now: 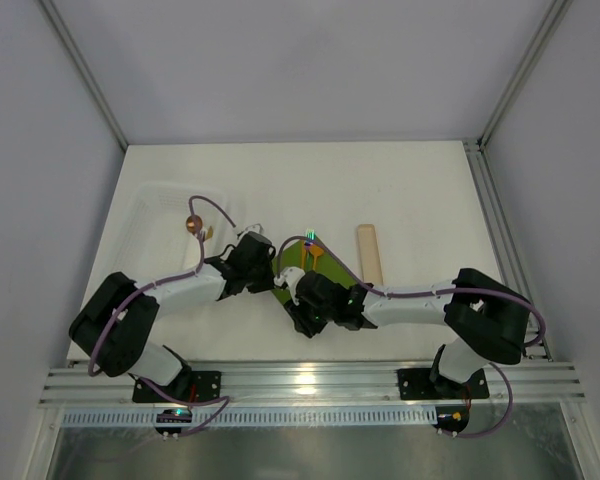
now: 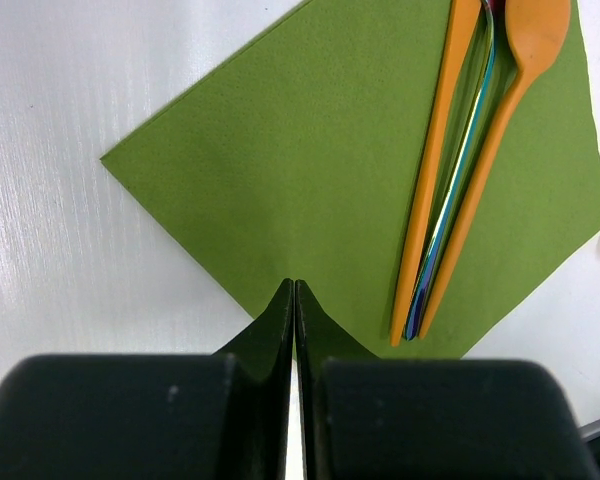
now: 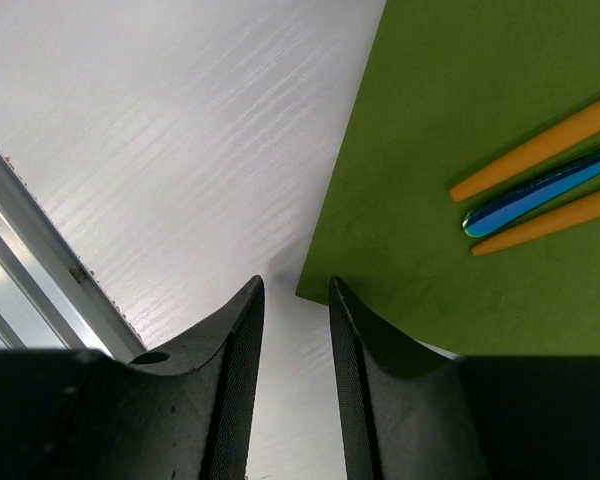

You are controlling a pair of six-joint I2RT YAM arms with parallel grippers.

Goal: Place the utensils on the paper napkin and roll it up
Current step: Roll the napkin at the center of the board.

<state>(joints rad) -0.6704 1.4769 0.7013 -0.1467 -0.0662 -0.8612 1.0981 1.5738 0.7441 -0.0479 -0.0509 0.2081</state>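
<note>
The olive-green paper napkin [image 2: 300, 170] lies flat on the white table, also seen from above [image 1: 298, 262]. On its right part lie the utensils side by side: two orange ones [image 2: 435, 190] and a shiny iridescent one [image 2: 458, 200] between them. The right wrist view shows their ends [image 3: 540, 190]. My left gripper [image 2: 295, 285] is shut, its tips over the napkin's near edge; no fold shows between them. My right gripper [image 3: 296, 287] is open a little, with its fingertips either side of a napkin corner [image 3: 310, 292], low over the table.
A clear plastic tray [image 1: 150, 210] stands at the left with a small copper-coloured ball [image 1: 193, 224] at its right side. A pale wooden piece [image 1: 369, 254] lies right of the napkin. A metal rail [image 3: 20, 260] runs along the table's near edge.
</note>
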